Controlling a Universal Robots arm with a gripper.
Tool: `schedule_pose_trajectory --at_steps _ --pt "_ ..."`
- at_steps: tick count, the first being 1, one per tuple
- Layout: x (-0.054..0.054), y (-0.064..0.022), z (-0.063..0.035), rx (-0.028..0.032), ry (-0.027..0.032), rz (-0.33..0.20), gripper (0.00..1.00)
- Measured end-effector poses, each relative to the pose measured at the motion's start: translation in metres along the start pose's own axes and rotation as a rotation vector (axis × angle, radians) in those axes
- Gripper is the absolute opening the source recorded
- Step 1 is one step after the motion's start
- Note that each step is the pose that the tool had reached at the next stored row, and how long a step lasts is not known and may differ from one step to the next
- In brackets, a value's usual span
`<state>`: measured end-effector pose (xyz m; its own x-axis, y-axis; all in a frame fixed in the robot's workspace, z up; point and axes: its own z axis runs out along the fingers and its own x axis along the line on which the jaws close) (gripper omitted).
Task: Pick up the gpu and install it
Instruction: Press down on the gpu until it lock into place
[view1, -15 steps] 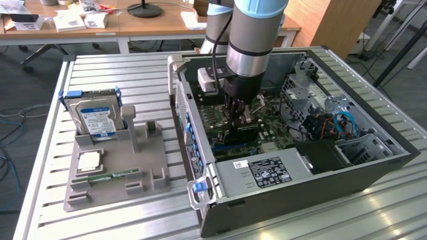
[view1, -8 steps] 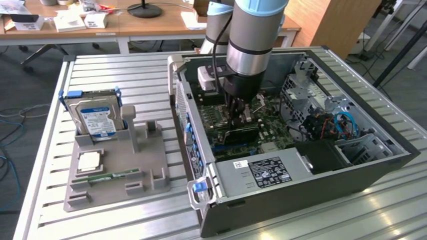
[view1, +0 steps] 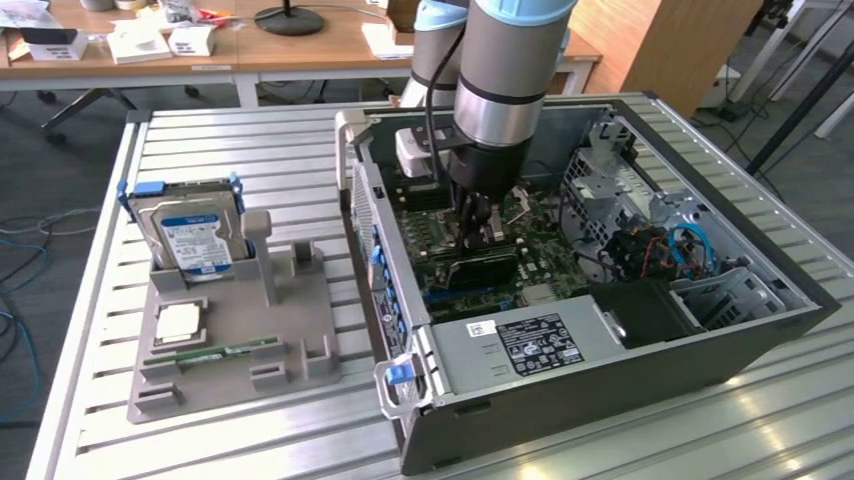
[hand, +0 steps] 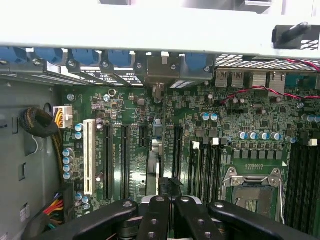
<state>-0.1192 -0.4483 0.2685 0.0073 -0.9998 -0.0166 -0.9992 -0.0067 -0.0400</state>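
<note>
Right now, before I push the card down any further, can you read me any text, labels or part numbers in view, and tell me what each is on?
No text is legible.
Blue-and-white label on the silver hard drive in the grey plastic holder: print too blurred.
Black-and-white label on the grey power supply box in the open computer case: too small.
White markings on the green motherboard: too small.

A green printed motherboard (hand: 235, 125) with black slots and one white slot (hand: 89, 156) fills the wrist view's centre. Blue plastic clips (hand: 85, 55) line the pale metal case edge (hand: 150, 30) along the upper frame. In the exterior view, a silver hard drive with blue-white label (view1: 196, 237) stands at left on a grey plastic holder (view1: 234, 340); a narrow green memory stick (view1: 227, 351) lies at lower left.
</note>
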Motion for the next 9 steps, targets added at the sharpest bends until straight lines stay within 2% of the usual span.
schedule_pose_trajectory --at_steps 9 --pt "0.0001 0.0005 0.0033 0.0000 0.0000 0.000 0.10"
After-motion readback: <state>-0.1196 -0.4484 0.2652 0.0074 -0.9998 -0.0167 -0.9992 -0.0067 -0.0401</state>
